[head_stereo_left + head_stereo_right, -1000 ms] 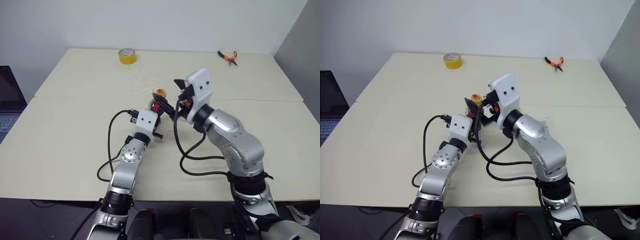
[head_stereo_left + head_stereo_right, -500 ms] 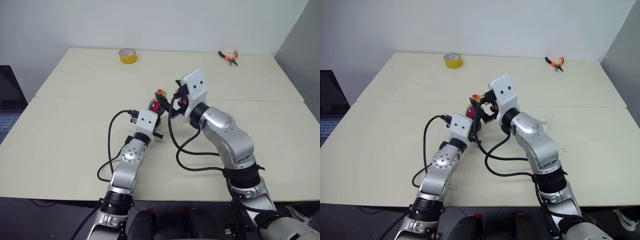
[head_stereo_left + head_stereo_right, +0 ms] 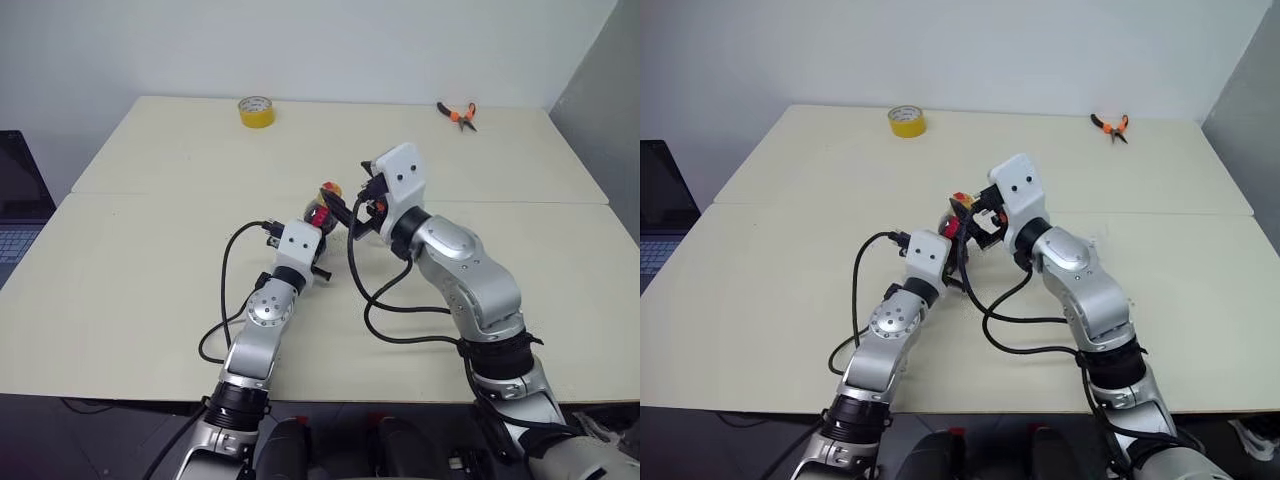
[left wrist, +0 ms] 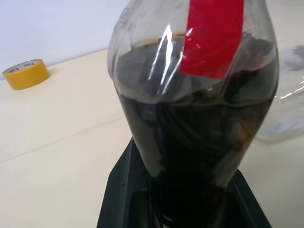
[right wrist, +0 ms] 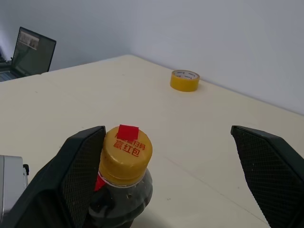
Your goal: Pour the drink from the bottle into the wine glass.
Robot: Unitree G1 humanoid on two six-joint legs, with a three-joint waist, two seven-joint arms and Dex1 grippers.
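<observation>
Left claw [image 4: 173, 199]: clamped on small clear plastic bottle [image 4: 194, 109] of dark drink [image 4: 190, 156].
Right claw [image 5: 171, 166]: jaws wide beside yellow cap [image 5: 127, 148].
Advice: centre jaws on cap, then close.

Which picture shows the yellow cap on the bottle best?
The right wrist view: the yellow cap sits close up, its red square and writing readable, beside one finger of the open right gripper. In the head views it is a tiny spot, and the left wrist view gives the bottle's dark body.
</observation>
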